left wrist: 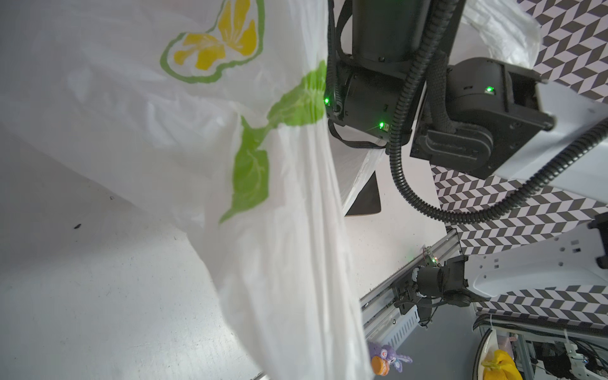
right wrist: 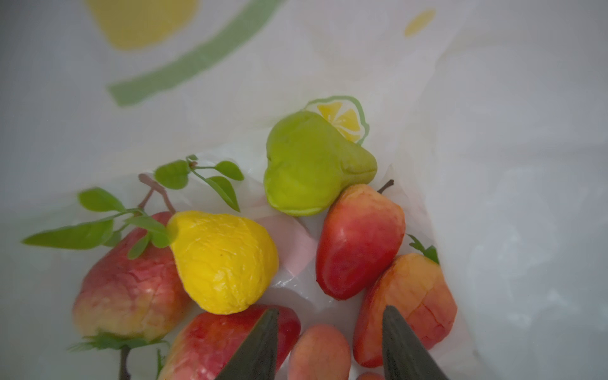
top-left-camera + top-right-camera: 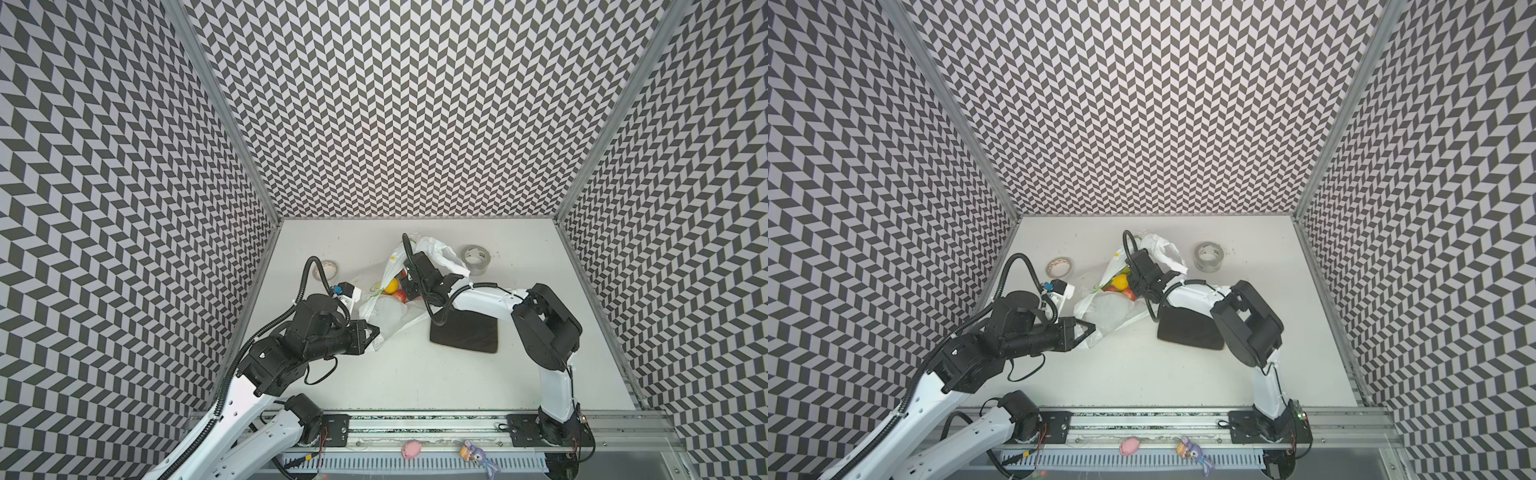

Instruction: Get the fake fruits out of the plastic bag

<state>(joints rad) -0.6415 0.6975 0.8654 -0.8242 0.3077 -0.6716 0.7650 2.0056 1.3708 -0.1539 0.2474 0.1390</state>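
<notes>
Right wrist view has the right hand [image 2: 329, 343] spread open inside the plastic bag [image 2: 493, 164], the fake fruits [image 2: 227, 260] heaped just beyond its fingertips, while the left hand [image 3: 372, 332] clenches the bag's edge, apparently to hold its mouth wide.

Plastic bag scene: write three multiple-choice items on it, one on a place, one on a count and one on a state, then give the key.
1. The right gripper is: A) inside the plastic bag; B) under it; C) far from it.
2. Yellow fake fruits in the right wrist view: A) three; B) one; C) none.
3. The right gripper's jaws are: A) shut on a fruit; B) shut on the bag; C) open.
Key: 1 A, bag film and fruits surround it. 2 B, only one fruit there is yellow. 3 C, a gap separates its fingers and they clamp nothing.
</notes>
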